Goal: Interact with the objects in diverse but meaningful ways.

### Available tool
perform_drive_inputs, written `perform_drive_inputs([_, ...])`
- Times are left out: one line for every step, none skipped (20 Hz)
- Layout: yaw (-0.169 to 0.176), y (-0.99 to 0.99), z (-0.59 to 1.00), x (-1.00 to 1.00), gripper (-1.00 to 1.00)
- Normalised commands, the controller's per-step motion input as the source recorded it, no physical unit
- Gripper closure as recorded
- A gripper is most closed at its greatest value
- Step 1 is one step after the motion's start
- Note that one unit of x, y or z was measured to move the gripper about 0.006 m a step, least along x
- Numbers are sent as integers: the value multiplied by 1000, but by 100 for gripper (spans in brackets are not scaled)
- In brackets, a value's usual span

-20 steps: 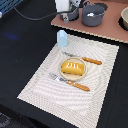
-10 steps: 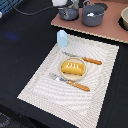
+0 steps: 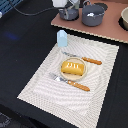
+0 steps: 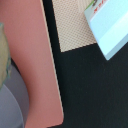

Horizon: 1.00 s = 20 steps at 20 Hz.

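A yellow bread-like block (image 3: 73,67) lies on a round plate (image 3: 73,76) in the middle of the striped placemat (image 3: 60,95). A pale blue carton (image 3: 62,38) stands upright at the mat's far corner, and the wrist view catches its white and blue top (image 4: 107,25). On the pink board (image 3: 100,29) at the back stand a grey saucepan (image 3: 69,13) and a grey pot (image 3: 93,14). My gripper (image 3: 64,3) hangs over the saucepan at the picture's top edge, mostly cut off. Its fingers show only in the exterior view.
An orange-handled knife (image 3: 85,60) and an orange-handled fork (image 3: 72,83) lie beside the plate. A bowl (image 3: 124,17) sits at the exterior view's right edge. The board's edge (image 4: 50,60) runs along dark tabletop (image 4: 85,90). A cable (image 3: 30,11) trails at the back on the exterior view's left.
The gripper has shifted slightly above the saucepan. The carton, bread, cutlery and pots have stayed where they were.
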Motion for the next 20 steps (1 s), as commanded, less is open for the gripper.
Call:
perform_drive_inputs([-69, 463, 306, 611, -100])
perform_drive_inputs([-68, 386, 291, 574, -100])
perform_drive_inputs([-71, 383, 254, 531, -100])
perform_drive_inputs([-74, 337, 223, 429, -100])
perform_drive_inputs([-78, 329, 203, 454, -100])
perform_drive_inputs([-89, 329, 194, 514, -100])
perform_drive_inputs([-99, 311, 209, 520, -100])
perform_drive_inputs([-109, 297, 211, 486, -100])
perform_drive_inputs([-120, 294, 200, 480, -100])
perform_drive_inputs([-122, 274, 191, 474, -100])
perform_drive_inputs([-125, 251, 180, 471, -100])
perform_drive_inputs([-124, 257, 180, 517, -100])
perform_drive_inputs([-128, 240, 177, 523, -100])
perform_drive_inputs([-129, 254, 163, 489, -100])
perform_drive_inputs([-122, 289, 177, 503, -100])
perform_drive_inputs([-115, 337, 194, 520, -100])
perform_drive_inputs([-110, 354, 200, 526, -100])
perform_drive_inputs([-105, 397, 189, 520, -100])
perform_drive_inputs([-95, 457, 186, 554, -100])
perform_drive_inputs([-93, 474, 163, 534, -100])
